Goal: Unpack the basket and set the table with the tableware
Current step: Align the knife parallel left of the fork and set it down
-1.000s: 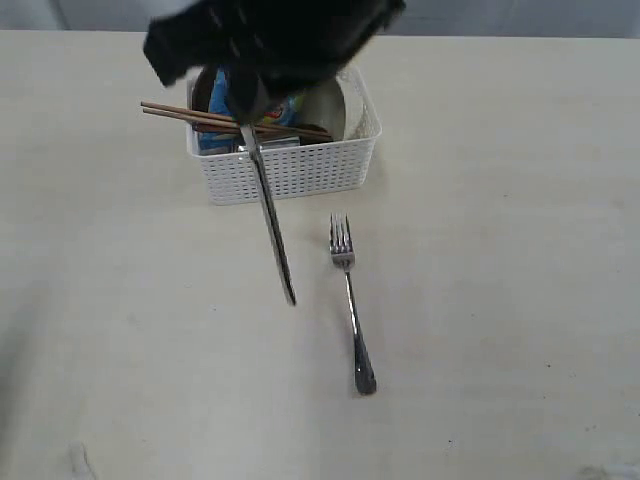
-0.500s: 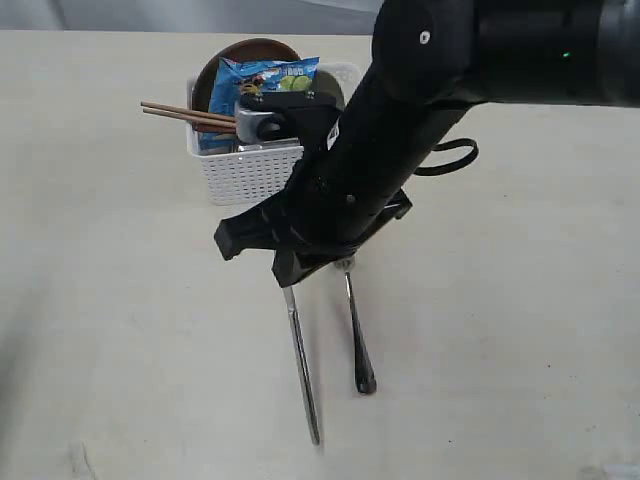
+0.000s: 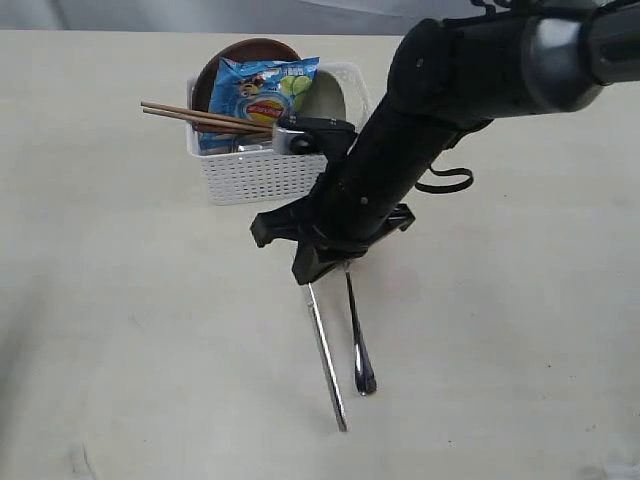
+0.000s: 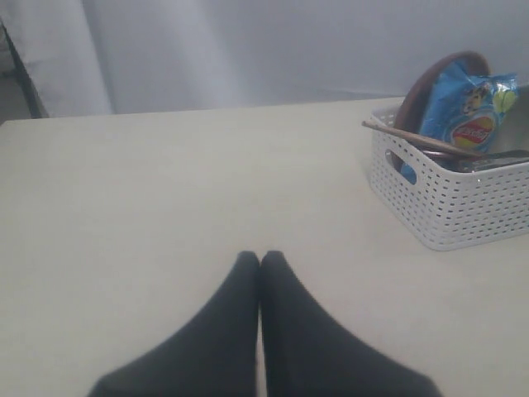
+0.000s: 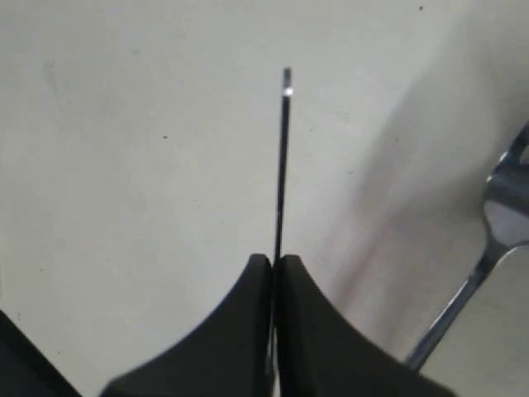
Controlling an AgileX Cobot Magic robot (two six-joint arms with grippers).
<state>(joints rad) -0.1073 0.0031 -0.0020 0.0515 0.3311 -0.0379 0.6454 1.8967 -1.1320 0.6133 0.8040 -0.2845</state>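
**Task status.** Nearest in the exterior view, the knife (image 3: 325,360) hangs tilted over the worktop (image 3: 120,330) with its free end lowest. We cannot tell whether that end touches the surface. Just beside it the fork (image 3: 356,335) lies flat on the worktop, handle end toward the camera and tines hidden under the arm. We judge the fork as placed and the knife as in placement next to it.

Farther back stands the basket (image 3: 290,175), not yet emptied.
- The chopsticks (image 3: 200,117) rest across its rim and jut out past one wall.
- A blue chip bag (image 3: 265,90) stands upright inside.
- The brown plate (image 3: 250,48) leans on edge behind the bag.
- The cream bowl (image 3: 325,100) shows beside the bag.

We can make out a silver metal item lying lower in the basket. In our judgement, most of the unpacking remains.

**Tool status.** The right tool (image 5: 273,263) is clamped on the knife. In the right wrist view the knife appears edge-on as a thin line running straight out from between the closed fingertips, with the fork near it on the worktop. The left tool (image 4: 260,258) has its fingers (image 4: 235,289) pressed together with nothing between them. It sits over bare worktop, well apart from the basket.
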